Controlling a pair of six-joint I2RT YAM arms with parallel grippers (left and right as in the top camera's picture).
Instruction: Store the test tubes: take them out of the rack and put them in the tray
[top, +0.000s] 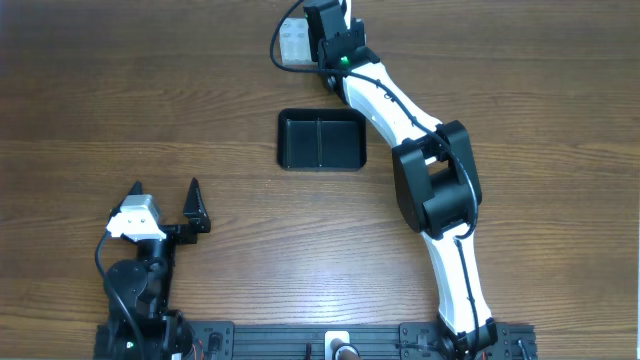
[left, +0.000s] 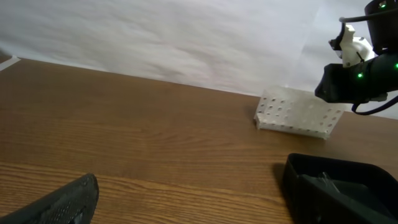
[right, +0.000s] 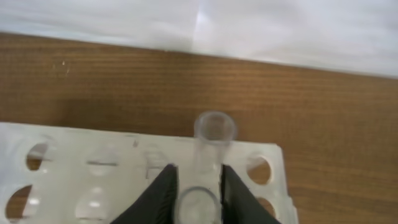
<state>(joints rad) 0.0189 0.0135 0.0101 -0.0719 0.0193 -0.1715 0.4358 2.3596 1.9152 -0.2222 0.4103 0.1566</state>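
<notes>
Right tool (right: 197, 177): the fingers are closing on either side of a clear test tube (right: 213, 146), not yet clamped on it as far as I can tell.
Test tube: it stands in a second-from-end hole of the white rack (right: 93, 168), at the far edge of the table (top: 150, 100).
Left tool (top: 165, 200): fingers spread apart, holding nothing, well away from the rack.
Tray (top: 320, 115): black, two compartments, near the rack on the arms' side.
Risk, lift: a pull that isn't straight along the hole could bind the tube and drag or tip the light rack.
Risk, grip: the smooth tube may slide through the fingers and drop short of the tray.
</notes>
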